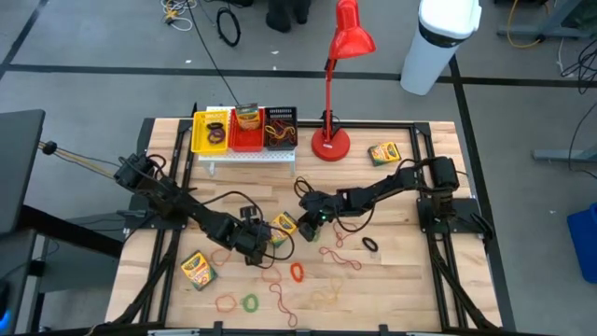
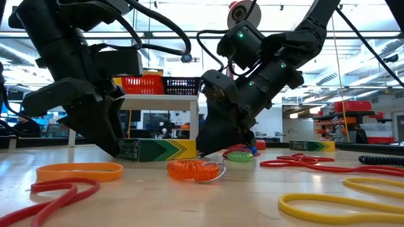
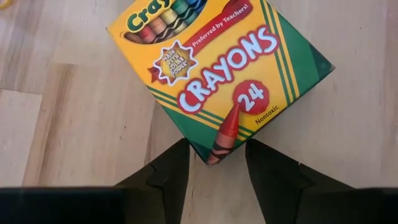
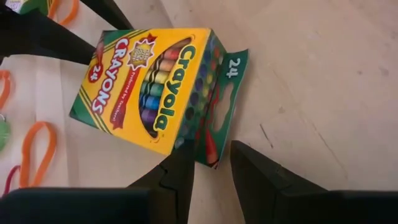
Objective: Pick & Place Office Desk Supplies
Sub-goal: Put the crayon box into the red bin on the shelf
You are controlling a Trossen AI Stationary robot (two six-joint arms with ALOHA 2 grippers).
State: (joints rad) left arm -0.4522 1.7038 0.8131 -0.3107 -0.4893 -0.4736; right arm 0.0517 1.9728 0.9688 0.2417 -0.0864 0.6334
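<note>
Four crayon boxes are visible, and we focus on the central crayon box, which lies flat on the worktop near its middle. We see the left gripper at one end of this box, its fingers part open around the box's corner. The right gripper meets the opposite end, its fingers part open around the box's opened flap. A second crayon box rests near the worktop's left edge, and a third crayon box lies toward the rear right corner. Rubber-band loops lie scattered along the front edge. Behind, at the rear edge, we note the white rack carrying coloured bins, beside the red lamp.
</note>
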